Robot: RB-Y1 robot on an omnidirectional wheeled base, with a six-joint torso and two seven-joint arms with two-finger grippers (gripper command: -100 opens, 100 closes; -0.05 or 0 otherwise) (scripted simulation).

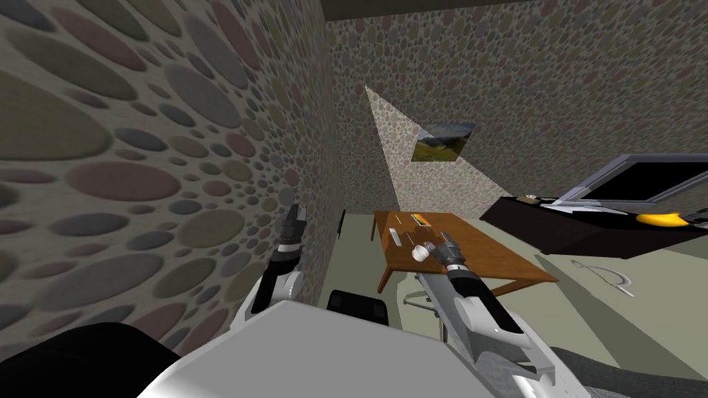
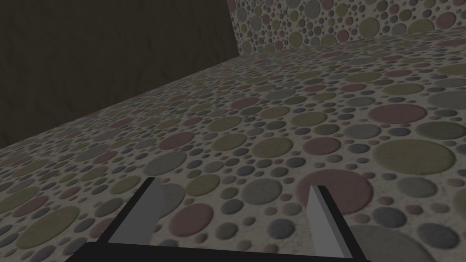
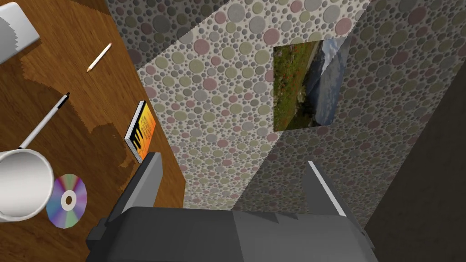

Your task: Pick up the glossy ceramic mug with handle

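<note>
Smooth, faintly glossy mug point(image 3: 20, 182), wood-grain table point(image 3: 100, 113), shiny iridescent disc point(image 3: 67, 201).

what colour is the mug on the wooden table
The mug is plain white, seen best in the right wrist view, beside the shiny disc.

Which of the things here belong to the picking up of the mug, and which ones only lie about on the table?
For the job: white mug; right end effector, open, not yet around the mug.

Lying about: disc, pen, pencil and orange book, all on the wooden table.
</note>
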